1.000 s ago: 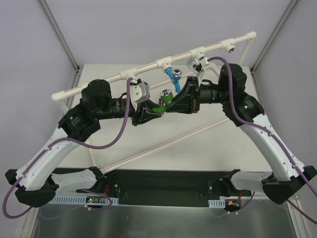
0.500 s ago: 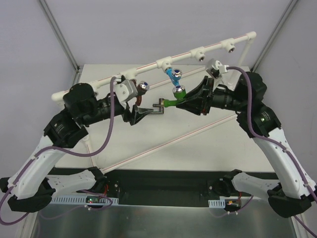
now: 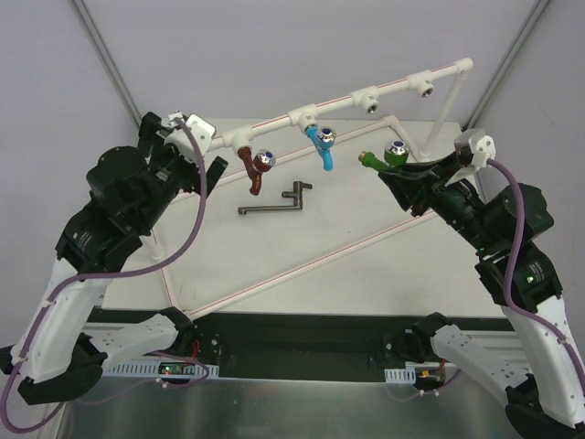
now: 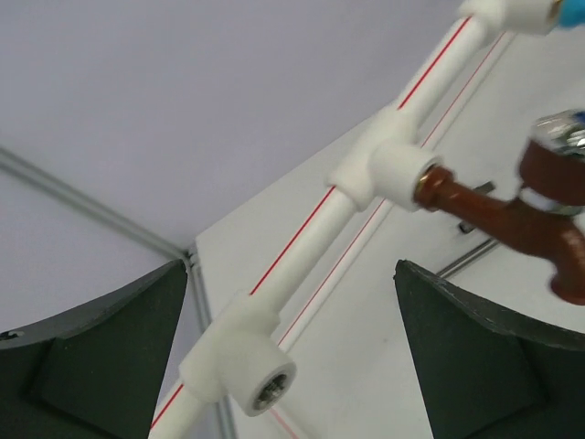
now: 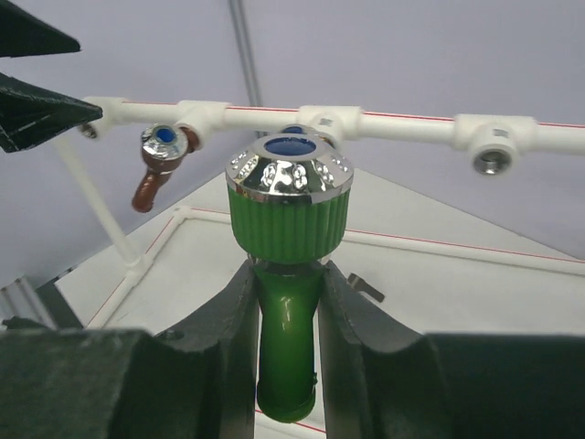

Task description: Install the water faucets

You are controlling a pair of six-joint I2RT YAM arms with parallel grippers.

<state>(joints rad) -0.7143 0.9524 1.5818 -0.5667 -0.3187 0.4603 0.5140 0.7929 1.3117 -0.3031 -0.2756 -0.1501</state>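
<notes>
— How is the right gripper [image 5: 288, 279] found?

— It is closed narrowly on the green faucet [image 5: 288, 229]. The stem is pinched between the two fingers [image 5: 228, 347]. The ribbed knob with its shiny silver cap is held upright just above the fingertips, apart from the top rail.

— What is seen beyond that claw?

— The white pipe frame [image 5: 411, 121] is seen running crosswise well past the fingertips. An empty tee socket [image 5: 494, 157] is seen above and to the right of the held cap. The blue faucet [image 3: 322, 144] is hung from a tee and is mostly hidden behind the cap in the wrist view. The reddish-brown faucet [image 5: 155, 169] is fitted farther to the left.

— And the left gripper [image 4: 291, 274]?

— It is spread wide, and nothing is held. An unfilled tee [image 4: 242, 366] is seen through the gap. Whether it lies within the jaws or beyond them cannot be told. The reddish-brown faucet is screwed into the next tee, just past the right-hand finger.

— Anything farther out?

— A dark metal tool [image 3: 274, 203] is seen lying on the table [image 3: 366, 274], between the two claws and touched by neither.
</notes>
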